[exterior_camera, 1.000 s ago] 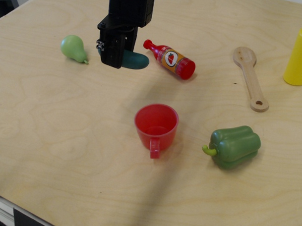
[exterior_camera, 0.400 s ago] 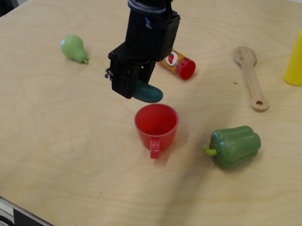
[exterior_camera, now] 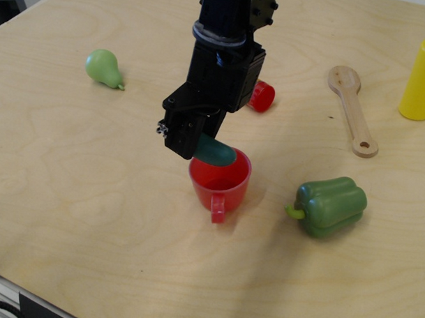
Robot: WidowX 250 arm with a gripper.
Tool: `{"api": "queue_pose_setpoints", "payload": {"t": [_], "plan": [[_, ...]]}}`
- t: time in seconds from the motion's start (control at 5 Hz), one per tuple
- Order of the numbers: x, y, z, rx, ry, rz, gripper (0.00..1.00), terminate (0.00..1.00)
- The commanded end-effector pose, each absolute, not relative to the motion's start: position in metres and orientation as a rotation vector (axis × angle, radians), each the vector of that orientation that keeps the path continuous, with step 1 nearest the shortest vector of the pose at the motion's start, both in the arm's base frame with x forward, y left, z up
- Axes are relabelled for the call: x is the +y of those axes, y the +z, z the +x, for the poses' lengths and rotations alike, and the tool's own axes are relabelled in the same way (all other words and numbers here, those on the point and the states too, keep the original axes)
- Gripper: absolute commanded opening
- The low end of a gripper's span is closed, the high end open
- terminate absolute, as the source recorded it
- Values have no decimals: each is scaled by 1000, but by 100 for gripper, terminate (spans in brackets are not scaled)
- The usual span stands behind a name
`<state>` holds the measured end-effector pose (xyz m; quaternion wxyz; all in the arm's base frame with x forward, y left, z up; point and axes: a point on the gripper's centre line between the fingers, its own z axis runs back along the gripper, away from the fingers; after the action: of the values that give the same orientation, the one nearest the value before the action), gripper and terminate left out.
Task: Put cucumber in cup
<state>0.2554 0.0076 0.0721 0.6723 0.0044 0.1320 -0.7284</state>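
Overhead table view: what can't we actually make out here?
- Red ketchup bottle: only its cap end shows; the arm covers the rest.
- Dark teal-green toy cucumber: its upper end is hidden in the black gripper, so the grip contact is unseen.
- Red plastic cup: its far rim is covered by the cucumber.
- Yellow bottle: cut off by the right edge.

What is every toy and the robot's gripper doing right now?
gripper: shut on the cucumber, over the cup
cucumber: held, above the cup's rim
cup: upright, handle toward the camera
pear: lying on the table
bell pepper: resting on the table
ketchup bottle: mostly hidden
spoon: lying flat
yellow bottle: upright
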Motion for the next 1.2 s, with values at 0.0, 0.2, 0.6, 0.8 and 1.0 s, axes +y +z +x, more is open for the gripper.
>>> {"api": "queue_pose_setpoints", "payload": {"t": [0.0,0.2,0.6,0.8,1.0], "plan": [[0,64,273,311,-1629,32,0,0],[0,59,278,329,-1618,33,0,0],[-4,72,282,304,-1552,41,100,0],[-4,77,281,293,-1531,44,100,0],[-2,89,278,267,-1485,59,100,0]]}}
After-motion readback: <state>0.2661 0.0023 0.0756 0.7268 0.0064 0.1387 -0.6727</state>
